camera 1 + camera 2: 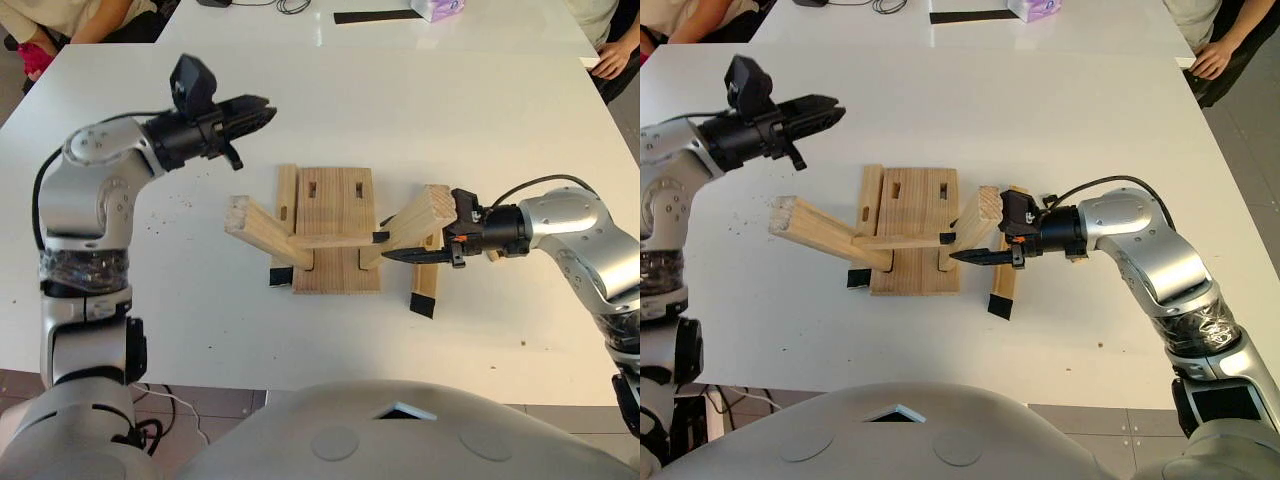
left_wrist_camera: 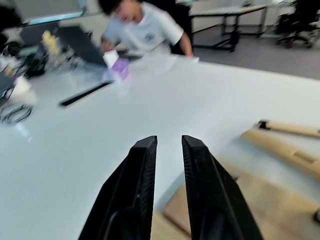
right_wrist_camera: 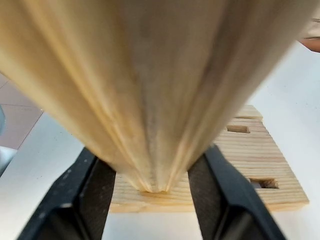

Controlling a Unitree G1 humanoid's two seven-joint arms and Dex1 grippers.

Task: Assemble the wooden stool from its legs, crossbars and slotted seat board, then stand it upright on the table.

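Observation:
The slotted seat board (image 1: 336, 205) lies flat at the table's middle. Two legs rise slanting from it, the left leg (image 1: 258, 230) and the right leg (image 1: 422, 212), joined by a crossbar (image 1: 335, 240). My right gripper (image 1: 388, 247) is shut on the right leg, which sits between its fingers (image 3: 95, 192) in the right wrist view. One loose leg (image 1: 287, 192) lies along the board's left edge. Another leg (image 1: 427, 288), black-tipped, lies under my right arm. My left gripper (image 1: 256, 114) hovers above and to the left of the board, holding nothing, its fingers (image 2: 140, 170) a narrow gap apart.
The white table (image 1: 180, 300) has free room left and in front of the board. A tissue box (image 1: 438, 8) and a black strip (image 1: 375, 15) sit on the far table. People's hands rest at the far corners (image 1: 612, 60).

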